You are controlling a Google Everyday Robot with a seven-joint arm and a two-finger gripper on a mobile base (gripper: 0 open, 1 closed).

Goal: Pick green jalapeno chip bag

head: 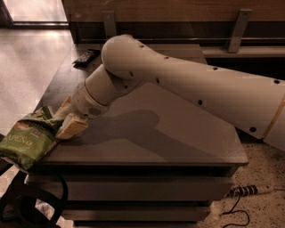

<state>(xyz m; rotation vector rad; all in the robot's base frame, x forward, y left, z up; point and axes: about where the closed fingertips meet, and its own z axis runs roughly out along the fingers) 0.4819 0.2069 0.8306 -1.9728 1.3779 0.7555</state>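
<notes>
Am holding gripper (67, 121) low at table (147, 138) edge, against green jalapeno chip bag (27, 141) crumpled top, likeliest pinch spot; can't tell whether clamped.

Looked office-type: dark grey laminate bench (178, 142), wooden wall panel (178, 6), speckled floor (265, 167), white power strip (251, 190). Cream gripper (63, 118) sat at bench's left edge.

The tool (63, 121) is sitting at the left edge of the desk (178, 133), its tip pressing into the top of the green jalapeno chip bag (27, 141), which is hiding the grip itself. The bag is running off the picture's left edge, its label showing only "APEÑO". The arm (200, 84) is leaving at the right edge. A small dark object (86, 56) at the desk's back is lying too dim to name.
</notes>
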